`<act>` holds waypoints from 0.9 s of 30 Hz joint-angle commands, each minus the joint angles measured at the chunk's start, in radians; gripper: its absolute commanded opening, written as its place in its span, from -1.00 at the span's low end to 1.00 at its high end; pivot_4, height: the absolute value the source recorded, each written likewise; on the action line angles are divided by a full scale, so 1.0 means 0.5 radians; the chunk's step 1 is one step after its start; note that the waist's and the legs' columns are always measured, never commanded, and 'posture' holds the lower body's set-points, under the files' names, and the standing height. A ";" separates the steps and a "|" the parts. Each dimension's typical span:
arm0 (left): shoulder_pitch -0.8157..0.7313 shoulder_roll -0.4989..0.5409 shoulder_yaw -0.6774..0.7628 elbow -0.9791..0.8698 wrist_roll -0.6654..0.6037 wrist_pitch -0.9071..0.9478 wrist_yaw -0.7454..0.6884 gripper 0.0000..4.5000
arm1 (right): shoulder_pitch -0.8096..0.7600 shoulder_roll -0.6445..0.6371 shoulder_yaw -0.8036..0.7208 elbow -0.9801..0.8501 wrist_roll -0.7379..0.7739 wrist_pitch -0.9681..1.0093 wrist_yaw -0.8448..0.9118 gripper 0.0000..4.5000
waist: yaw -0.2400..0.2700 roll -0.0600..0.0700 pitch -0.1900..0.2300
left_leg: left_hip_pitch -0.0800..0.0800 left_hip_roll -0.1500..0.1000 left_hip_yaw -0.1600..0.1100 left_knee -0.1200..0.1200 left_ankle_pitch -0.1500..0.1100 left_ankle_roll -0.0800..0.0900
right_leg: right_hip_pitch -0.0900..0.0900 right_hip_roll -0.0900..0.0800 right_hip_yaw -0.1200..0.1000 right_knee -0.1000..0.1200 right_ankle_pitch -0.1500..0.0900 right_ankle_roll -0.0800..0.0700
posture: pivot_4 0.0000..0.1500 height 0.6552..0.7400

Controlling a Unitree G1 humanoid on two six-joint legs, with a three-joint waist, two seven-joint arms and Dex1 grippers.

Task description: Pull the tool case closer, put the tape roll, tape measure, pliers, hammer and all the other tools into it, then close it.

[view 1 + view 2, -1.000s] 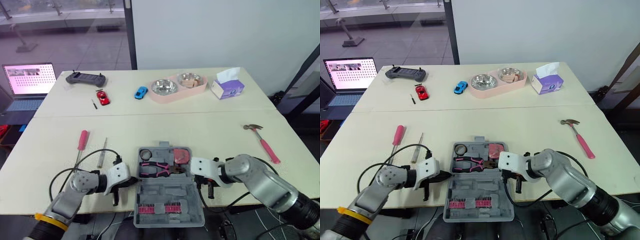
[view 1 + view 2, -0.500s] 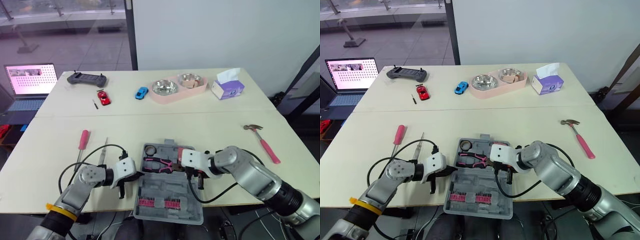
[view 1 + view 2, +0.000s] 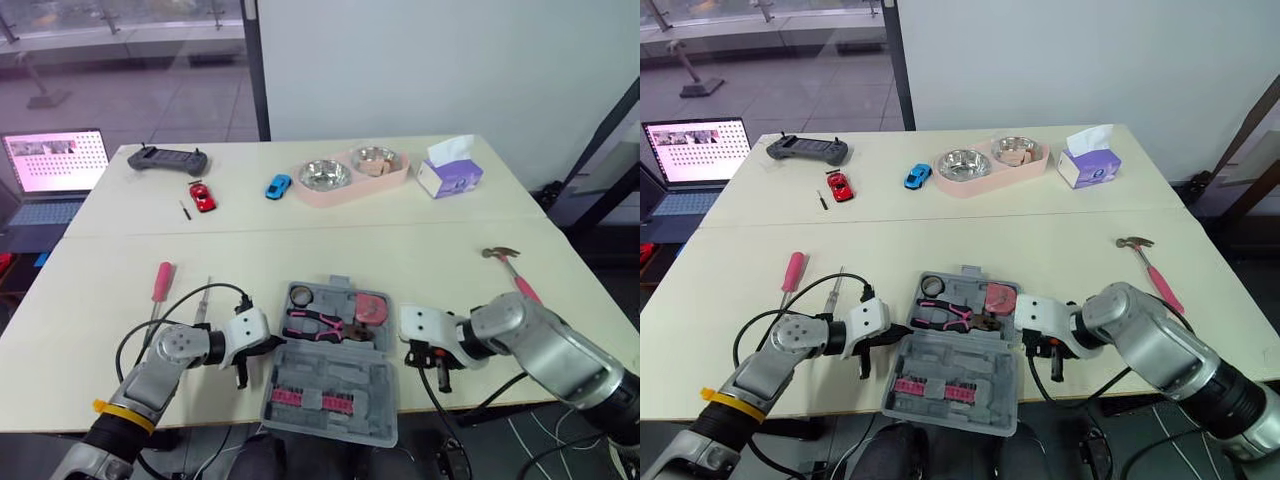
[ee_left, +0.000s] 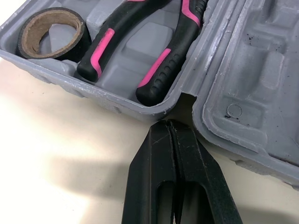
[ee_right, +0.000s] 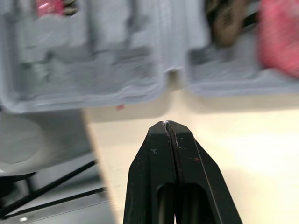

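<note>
My right gripper (image 5: 167, 123) has backed off the tool case (image 3: 322, 368) to its right side, clenched empty. My left gripper (image 4: 170, 123), also clenched empty, sits at the case's left hinge; the open case lies lower centre of the frame.

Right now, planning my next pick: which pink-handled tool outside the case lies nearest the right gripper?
The hammer, on the right side; the screwdriver lies far left.

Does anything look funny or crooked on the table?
Yes. The open tool case sits crooked, and its lid half pokes out past the table's near edge. The hammer and screwdriver lie far from it.
</note>
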 commanded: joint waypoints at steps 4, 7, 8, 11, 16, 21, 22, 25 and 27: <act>0.034 0.005 -0.014 -0.039 0.008 0.033 0.010 -0.99 | -0.092 0.229 0.164 0.078 -0.146 0.004 -0.142 -1.00 | 0.004 -0.001 0.000 | -0.001 0.000 0.000 0.000 0.000 0.000 | 0.000 0.001 0.000 0.000 0.001 0.002 | 1.00 1.00; 0.044 0.015 -0.012 -0.055 0.008 0.041 0.006 -0.99 | -0.134 0.263 0.232 0.126 -0.209 -0.007 -0.145 -1.00 | 0.003 -0.003 -0.001 | -0.002 0.000 0.000 0.000 0.000 0.000 | 0.000 0.001 0.000 -0.001 0.003 0.006 | 1.00 1.00; 0.047 0.018 -0.011 -0.059 0.008 0.044 0.005 -0.99 | -0.147 0.277 0.247 0.131 -0.215 -0.009 -0.144 -1.00 | 0.001 -0.003 -0.002 | -0.002 0.000 0.000 0.000 0.000 0.000 | 0.000 0.001 0.000 -0.001 0.003 0.005 | 1.00 1.00; 0.055 0.019 -0.010 -0.072 0.006 0.055 0.006 -0.99 | -0.213 0.351 0.283 0.146 -0.231 0.011 -0.148 -1.00 | -0.010 -0.005 -0.003 | 0.001 0.001 0.000 0.000 0.000 0.000 | 0.001 0.002 0.000 0.000 0.002 0.002 | 1.00 1.00; 0.044 0.000 0.000 -0.060 0.018 0.069 0.030 -0.99 | -0.336 0.440 0.314 0.236 -0.262 0.001 -0.132 -1.00 | -0.041 -0.006 -0.003 | 0.007 0.004 -0.003 0.000 0.000 0.000 | 0.005 0.007 0.001 0.001 0.002 -0.003 | 1.00 1.00; -0.055 -0.021 0.032 0.046 0.043 0.050 0.070 -0.99 | -0.466 0.497 0.321 0.473 -0.327 -0.155 -0.126 -1.00 | -0.042 -0.006 -0.003 | 0.015 0.003 -0.004 -0.001 0.000 0.000 | 0.009 0.010 0.003 0.001 0.004 -0.006 | 1.00 1.00; -0.075 -0.022 0.041 0.065 0.044 0.047 0.077 -0.99 | -0.488 0.516 0.313 0.531 -0.336 -0.186 -0.131 -1.00 | -0.043 -0.006 -0.003 | 0.015 0.003 -0.004 -0.001 0.000 0.000 | 0.009 0.010 0.004 0.001 0.004 -0.007 | 1.00 1.00; -0.108 -0.024 0.074 0.102 0.035 0.048 0.094 -0.99 | -0.537 0.562 0.298 0.690 -0.376 -0.304 -0.146 -1.00 | -0.046 -0.006 -0.003 | 0.016 0.003 -0.003 -0.001 0.000 0.000 | 0.009 0.011 0.005 0.002 0.006 -0.005 | 1.00 1.00; -0.117 -0.019 0.093 0.125 0.029 0.044 0.108 -0.99 | -0.563 0.600 0.280 0.782 -0.396 -0.359 -0.161 -1.00 | -0.049 -0.006 -0.003 | 0.016 0.003 -0.002 -0.001 0.000 0.000 | 0.009 0.011 0.007 0.002 0.009 -0.001 | 1.00 1.00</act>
